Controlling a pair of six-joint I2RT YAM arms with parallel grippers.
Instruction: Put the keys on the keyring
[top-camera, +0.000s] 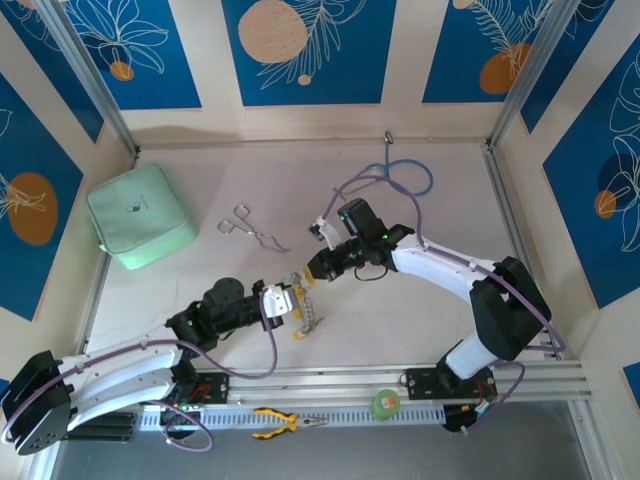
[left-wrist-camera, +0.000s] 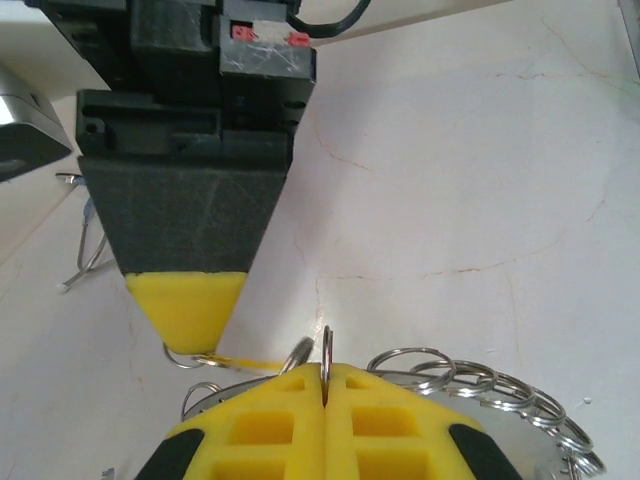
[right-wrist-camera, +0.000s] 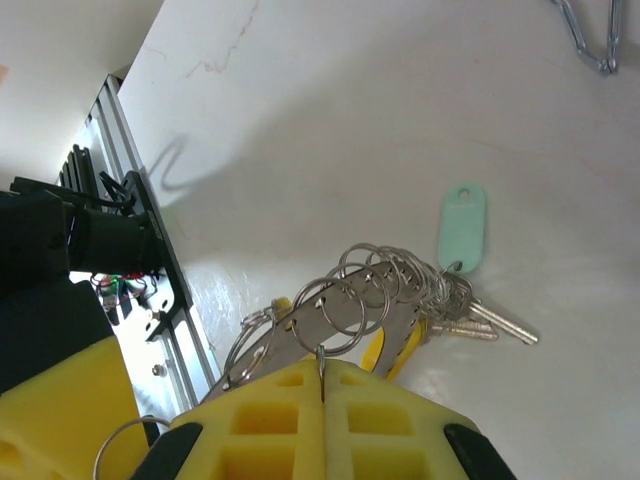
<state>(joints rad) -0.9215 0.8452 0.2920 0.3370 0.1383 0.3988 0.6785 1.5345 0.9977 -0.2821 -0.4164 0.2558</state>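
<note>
The keyring (top-camera: 309, 314) hangs between my two grippers above the table, a silvery band (right-wrist-camera: 345, 315) with several small split rings (left-wrist-camera: 480, 385) along its rim. Silver keys (right-wrist-camera: 498, 324) and a teal tag (right-wrist-camera: 462, 228) dangle from its far end, with a yellow piece (top-camera: 300, 334) below. My left gripper (top-camera: 288, 299) is shut, and its yellow pads (left-wrist-camera: 270, 425) pinch one small ring on edge. The right gripper (top-camera: 307, 274) is shut too, clamping another small ring between its yellow pads (right-wrist-camera: 275, 420). The two grippers almost touch.
A mint-green pouch (top-camera: 140, 215) lies at the back left. Silver forceps (top-camera: 250, 230) lie behind the grippers, and a blue-tubed stethoscope (top-camera: 410, 178) sits at the back. Yellow-handled pliers (top-camera: 285, 422) and a green roll (top-camera: 385, 403) rest on the near rail.
</note>
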